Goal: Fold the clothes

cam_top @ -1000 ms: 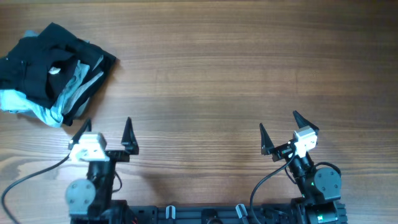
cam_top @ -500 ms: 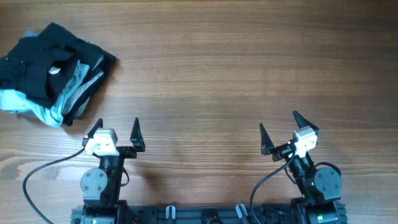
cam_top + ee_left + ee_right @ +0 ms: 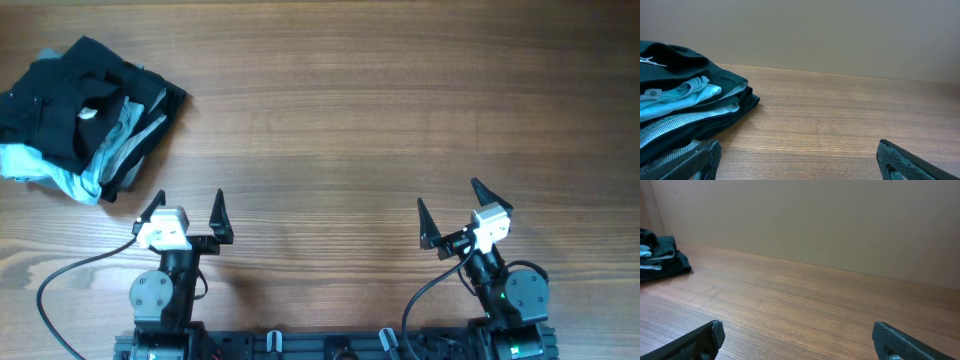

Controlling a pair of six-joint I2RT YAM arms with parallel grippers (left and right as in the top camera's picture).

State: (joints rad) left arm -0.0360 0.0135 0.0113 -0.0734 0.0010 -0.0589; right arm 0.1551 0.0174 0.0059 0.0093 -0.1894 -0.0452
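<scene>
A heap of clothes [image 3: 85, 118], black, grey and light blue, lies at the far left of the wooden table. It also shows in the left wrist view [image 3: 682, 107] and small at the left of the right wrist view [image 3: 660, 257]. My left gripper [image 3: 185, 212] is open and empty near the front edge, just below and to the right of the heap. My right gripper [image 3: 450, 210] is open and empty near the front right. In the wrist views both pairs of fingers [image 3: 800, 162] [image 3: 800, 342] stand wide apart over bare wood.
The wooden table [image 3: 380, 110] stretches bare across the middle and right. A plain beige wall [image 3: 815, 220] stands behind the table's far edge. A cable [image 3: 70, 275] runs from the left arm's wrist to the front left.
My left arm turned and shifted a little to the right between one second ago and half a second ago, and has held still since. The right arm and the clothes have not moved.
</scene>
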